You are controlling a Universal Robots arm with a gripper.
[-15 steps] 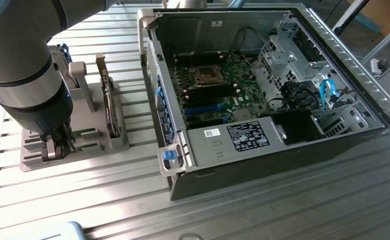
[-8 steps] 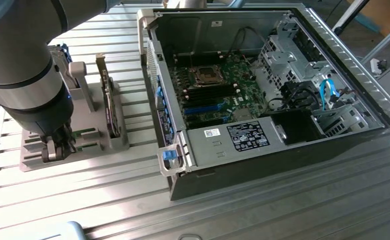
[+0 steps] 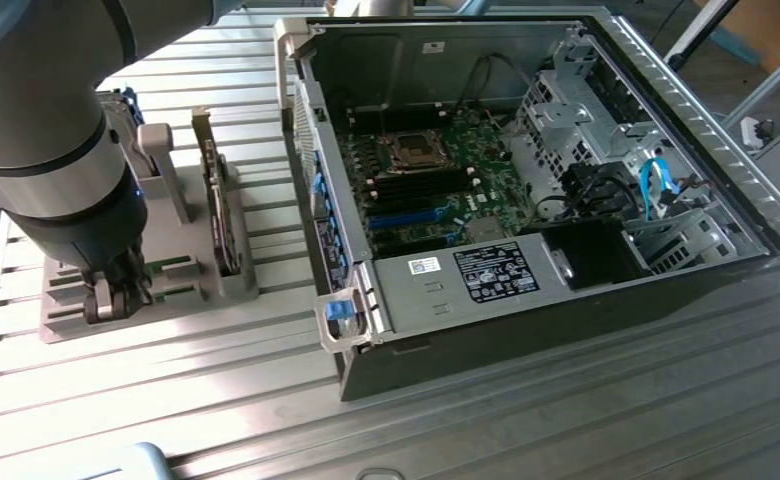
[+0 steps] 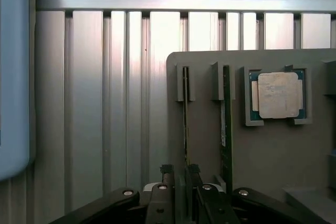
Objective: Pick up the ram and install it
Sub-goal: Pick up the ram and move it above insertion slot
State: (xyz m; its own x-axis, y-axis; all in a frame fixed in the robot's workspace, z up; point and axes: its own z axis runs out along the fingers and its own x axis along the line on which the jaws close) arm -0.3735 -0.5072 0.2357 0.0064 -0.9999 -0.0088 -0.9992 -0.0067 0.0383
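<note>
The hand (image 4: 180,171) is set low over the grey holder (image 4: 262,156) on the ribbed tabletop (image 3: 163,400). It is narrow, with one of its fingers (image 4: 167,174) on each side of the ram (image 4: 185,114). It does not press on the stick yet, as the fingers are still part open. The ram stands on its long edge in a slot of the holder, so its two flat faces are free for such a grip. A second stick (image 4: 226,119) stands the same way in the neighbouring slot, just beside the first. The narrow gap between them leaves little room for the outer finger. In a pocket further along the holder lies a processor chip (image 4: 278,95), flat and well apart from the hand.

In the exterior view the hand (image 3: 107,300) is at the near end of the holder (image 3: 63,325), and an expansion card (image 3: 214,210) stands upright just beside it, towards the open computer case (image 3: 684,100). The case lies on its side with the motherboard (image 3: 430,180) facing up. I judge that the open top gives free access from above, while the case walls and the upright card close the sides. The task is at its gripping step; the ram is not yet lifted.
</note>
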